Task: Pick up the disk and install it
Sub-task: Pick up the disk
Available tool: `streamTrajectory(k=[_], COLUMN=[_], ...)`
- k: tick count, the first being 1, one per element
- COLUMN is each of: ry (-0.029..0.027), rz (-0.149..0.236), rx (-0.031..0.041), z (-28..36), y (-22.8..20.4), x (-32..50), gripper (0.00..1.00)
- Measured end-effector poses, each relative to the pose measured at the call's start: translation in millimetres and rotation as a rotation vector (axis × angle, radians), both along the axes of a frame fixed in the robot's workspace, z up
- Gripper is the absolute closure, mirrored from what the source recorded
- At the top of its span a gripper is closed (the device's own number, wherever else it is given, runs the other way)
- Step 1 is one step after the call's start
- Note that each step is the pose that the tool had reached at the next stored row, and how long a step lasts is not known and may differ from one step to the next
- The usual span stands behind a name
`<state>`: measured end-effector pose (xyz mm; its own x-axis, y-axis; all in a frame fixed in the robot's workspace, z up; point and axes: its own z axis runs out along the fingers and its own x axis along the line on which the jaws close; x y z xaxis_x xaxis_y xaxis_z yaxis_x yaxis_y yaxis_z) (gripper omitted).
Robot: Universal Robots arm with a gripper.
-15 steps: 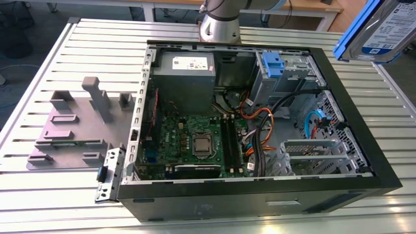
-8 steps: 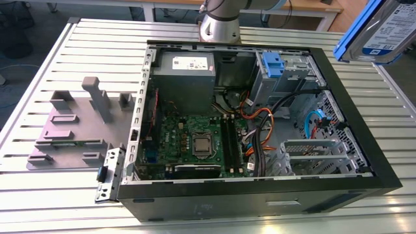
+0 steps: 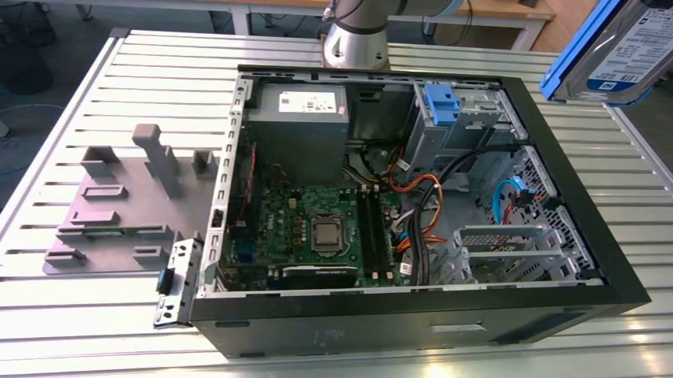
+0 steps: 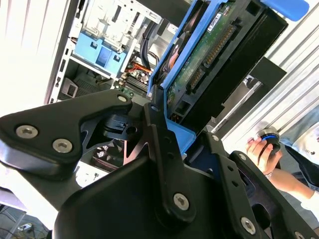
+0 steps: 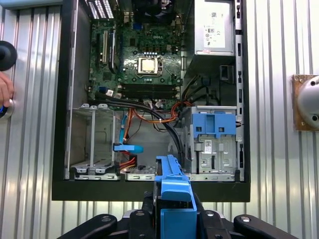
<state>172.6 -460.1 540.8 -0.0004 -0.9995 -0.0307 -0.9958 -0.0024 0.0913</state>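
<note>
Pickup is done. The gripper (image 5: 174,211) is pinching the disk (image 5: 173,184) by its blue carrier, with the jaws pressed onto both flanks. In the second wrist view the fingers (image 4: 162,134) are clamping the carrier's lower end, and the disk is showing its green circuit-board side and connector edge.

In the exterior view the disk (image 3: 615,47) is hanging in the air at the exterior view's upper right. It is outside the open PC case (image 3: 589,260), off its far corner, and touching nothing but the claw. In the first wrist view it is hovering edge-on outside the case wall, roughly in line with the drive bay (image 5: 212,149).

Install is not done, and I'm judging the task at about the halfway mark: grasp and lift complete, insertion not started. The disk is sitting well apart from the bay, and the blue latch piece (image 5: 213,124) on the bay has nothing engaged with it. The bay slot looks unoccupied, though I can't confirm that from this angle. The power supply (image 5: 214,27) and motherboard (image 5: 147,64) are lying untouched inside the case, and cables are running between the board and the bay.

A person's hand (image 4: 264,149) is resting at the table edge, holding a small round knob, clear of the case.
</note>
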Motion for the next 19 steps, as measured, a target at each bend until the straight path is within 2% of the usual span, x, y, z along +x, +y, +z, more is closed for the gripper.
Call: streamTrajectory(k=[19], ry=[0.0], rz=[0.0], rx=[-0.0001], z=[-0.8], y=[-5.2], x=[0.0], gripper=[0.63])
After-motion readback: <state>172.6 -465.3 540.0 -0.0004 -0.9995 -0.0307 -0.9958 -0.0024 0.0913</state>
